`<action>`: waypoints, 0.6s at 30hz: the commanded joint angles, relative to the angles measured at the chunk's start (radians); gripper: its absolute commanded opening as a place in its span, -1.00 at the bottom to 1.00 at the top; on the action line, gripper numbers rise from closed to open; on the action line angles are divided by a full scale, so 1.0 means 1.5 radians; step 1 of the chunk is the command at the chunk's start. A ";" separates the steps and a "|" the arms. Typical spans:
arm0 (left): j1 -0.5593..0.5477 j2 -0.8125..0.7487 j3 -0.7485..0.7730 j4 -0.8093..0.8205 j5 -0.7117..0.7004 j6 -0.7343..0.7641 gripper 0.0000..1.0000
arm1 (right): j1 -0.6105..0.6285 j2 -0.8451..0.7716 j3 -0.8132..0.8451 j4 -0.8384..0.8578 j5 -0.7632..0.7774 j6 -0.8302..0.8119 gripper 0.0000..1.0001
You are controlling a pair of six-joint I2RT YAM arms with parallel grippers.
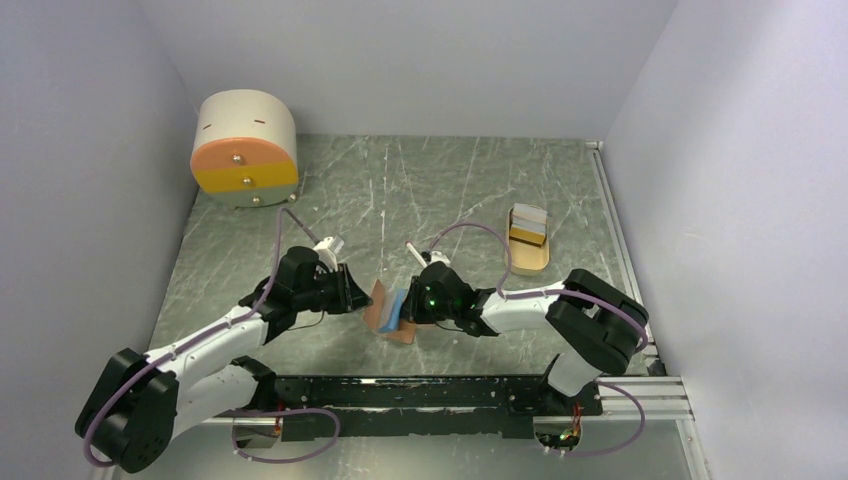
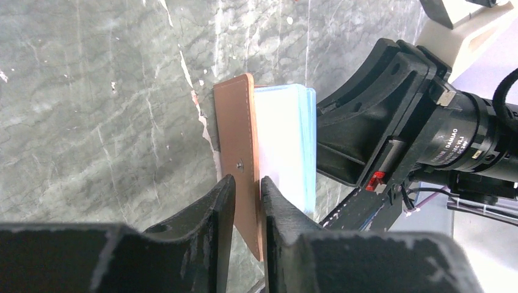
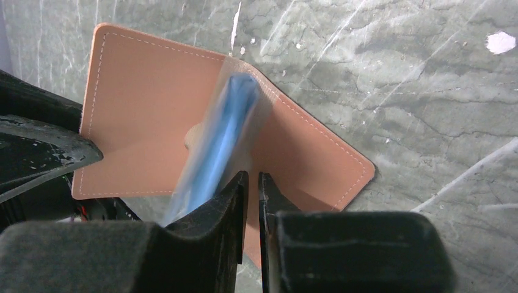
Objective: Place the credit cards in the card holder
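A green marbled table [image 1: 440, 190], streaked with white scratches, sits between pale walls [image 1: 400, 60]. In its far left corner stands a cream round box [image 1: 244, 148], its front an orange drawer over a yellow one, each with a knob. A tan oval tray [image 1: 528, 262] lies far right. A black rail [image 1: 420, 392] lines the near edge
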 commanded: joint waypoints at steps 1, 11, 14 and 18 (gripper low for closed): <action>0.002 0.028 0.021 0.023 0.035 0.015 -0.43 | -0.002 -0.001 0.011 -0.008 0.009 -0.012 -0.68; 0.002 0.022 0.023 0.062 0.085 -0.011 -0.20 | -0.003 -0.012 0.056 0.010 -0.038 -0.003 -0.63; 0.003 0.015 0.026 0.058 0.085 -0.011 -0.13 | -0.001 0.000 0.073 0.009 -0.047 -0.003 -0.63; 0.002 0.020 0.031 0.044 0.076 0.002 -0.10 | 0.000 0.019 0.083 0.016 -0.055 0.002 -0.63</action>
